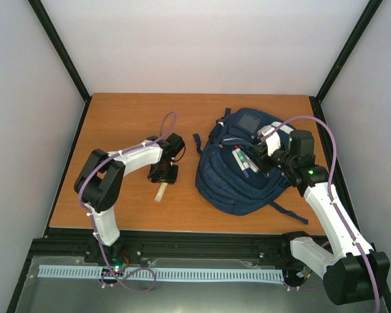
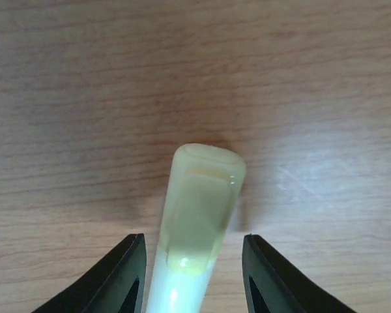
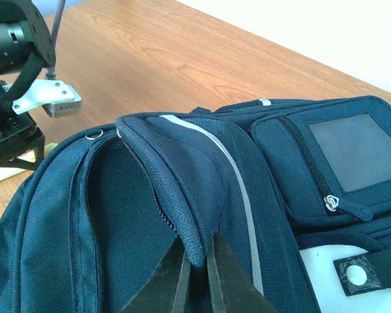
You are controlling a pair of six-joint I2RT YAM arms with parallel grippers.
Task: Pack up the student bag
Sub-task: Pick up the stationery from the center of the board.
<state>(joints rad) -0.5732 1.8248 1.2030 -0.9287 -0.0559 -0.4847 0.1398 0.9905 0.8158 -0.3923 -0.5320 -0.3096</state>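
Observation:
The navy student bag point(image 1: 238, 182) lies on the right of the table with its main opening unzipped; some pens point(image 1: 241, 162) show inside. My right gripper point(image 1: 266, 155) is shut on the bag's zip-edged flap point(image 3: 182, 215), holding it up point(image 3: 197, 253). A pale yellow marker point(image 1: 161, 192) lies on the table left of the bag. My left gripper point(image 1: 164, 172) is over it. In the left wrist view the jaws stand open either side of the marker point(image 2: 199, 202), with a gap on both sides point(image 2: 194, 242).
The wooden table point(image 1: 130, 117) has black frame posts at its back corners and white walls around. The left arm's wrist point(image 3: 16, 59) shows beyond the bag in the right wrist view. A bag strap point(image 1: 290, 212) trails toward the near right edge.

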